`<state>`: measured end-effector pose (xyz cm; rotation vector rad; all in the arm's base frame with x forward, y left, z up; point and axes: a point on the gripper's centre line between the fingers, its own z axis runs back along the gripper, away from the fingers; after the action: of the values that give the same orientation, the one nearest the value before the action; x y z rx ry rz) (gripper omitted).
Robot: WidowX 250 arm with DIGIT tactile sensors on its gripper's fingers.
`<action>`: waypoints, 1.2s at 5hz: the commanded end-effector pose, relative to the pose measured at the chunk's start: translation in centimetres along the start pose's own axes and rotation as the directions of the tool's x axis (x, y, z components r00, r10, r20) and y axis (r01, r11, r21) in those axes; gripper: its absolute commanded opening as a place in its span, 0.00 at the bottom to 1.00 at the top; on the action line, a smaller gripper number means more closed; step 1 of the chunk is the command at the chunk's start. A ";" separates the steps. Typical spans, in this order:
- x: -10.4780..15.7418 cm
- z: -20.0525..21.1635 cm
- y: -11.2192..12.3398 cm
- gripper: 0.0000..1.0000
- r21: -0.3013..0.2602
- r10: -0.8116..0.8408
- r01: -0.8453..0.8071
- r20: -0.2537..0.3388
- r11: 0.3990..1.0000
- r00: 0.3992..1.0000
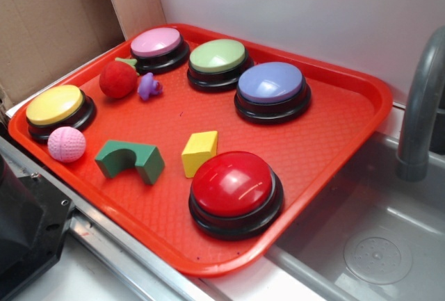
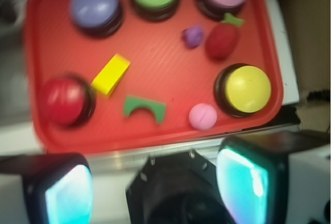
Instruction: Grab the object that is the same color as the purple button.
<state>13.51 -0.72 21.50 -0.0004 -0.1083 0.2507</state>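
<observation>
Seeing the lilac knobbly toy (image 1: 149, 87) beside the fuzzy red ball (image 1: 117, 79) (pink button (image 1: 158, 48) just behind); my end effector (image 2: 154, 185) gapes wide.

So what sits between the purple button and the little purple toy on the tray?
Only bare red tray lies on the straight line from the purple button to the purple toy; the green button sits just behind it. The exterior view shows it best.
</observation>
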 end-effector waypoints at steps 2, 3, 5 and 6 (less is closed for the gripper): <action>6.7 -7.5 2.5 1.00 0.039 0.557 -0.576 0.214 0.816 0.803; 8.3 -9.9 3.3 1.00 0.024 0.654 -0.687 0.282 0.727 0.702; 9.7 -14.3 5.5 1.00 0.033 0.739 -0.798 0.356 0.602 0.572; 10.0 -16.0 6.4 1.00 -0.002 0.772 -0.831 0.371 0.557 0.517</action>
<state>23.59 7.05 5.55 0.1893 -0.4068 1.2197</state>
